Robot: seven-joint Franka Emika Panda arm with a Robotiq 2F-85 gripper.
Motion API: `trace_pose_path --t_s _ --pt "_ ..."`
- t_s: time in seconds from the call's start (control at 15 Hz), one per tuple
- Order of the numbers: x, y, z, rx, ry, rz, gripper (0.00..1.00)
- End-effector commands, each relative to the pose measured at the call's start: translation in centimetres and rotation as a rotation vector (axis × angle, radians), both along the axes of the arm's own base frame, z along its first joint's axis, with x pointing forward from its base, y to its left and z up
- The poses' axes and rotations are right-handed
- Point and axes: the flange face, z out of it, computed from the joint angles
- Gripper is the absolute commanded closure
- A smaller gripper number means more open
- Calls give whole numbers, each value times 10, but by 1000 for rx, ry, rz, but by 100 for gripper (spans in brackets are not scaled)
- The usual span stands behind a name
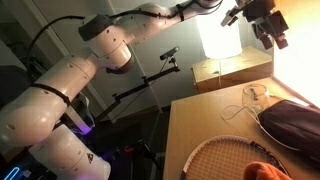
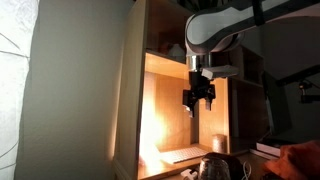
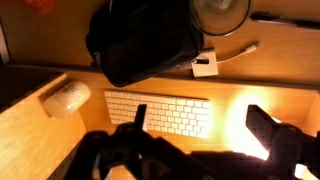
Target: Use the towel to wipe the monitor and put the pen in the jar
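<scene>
Two fingers of my gripper (image 3: 198, 140) gape wide, gripping nothing, high over the keyboard (image 3: 170, 112); beyond the dark pouch (image 3: 145, 40) lies the towel (image 3: 42, 5), untouched, so I judge wiping unstarted: next I must reach across and descend onto it

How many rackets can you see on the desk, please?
1: the racket lies on the desk beside the dark pouch. More could lie outside the views.
</scene>
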Motion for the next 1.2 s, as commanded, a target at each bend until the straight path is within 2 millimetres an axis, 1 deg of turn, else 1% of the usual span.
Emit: trace_pose_path --t_s 0.0,0.13,0.33,0.73,1.13 --pt "9 20 1 -32 32 122 0" --pt "12 32 0 -29 51 224 0" --pt "15 45 -9 -18 106 383 0" --pt "18 60 -34 -30 223 677 0" --pt "18 76 -61 -148 370 893 0"
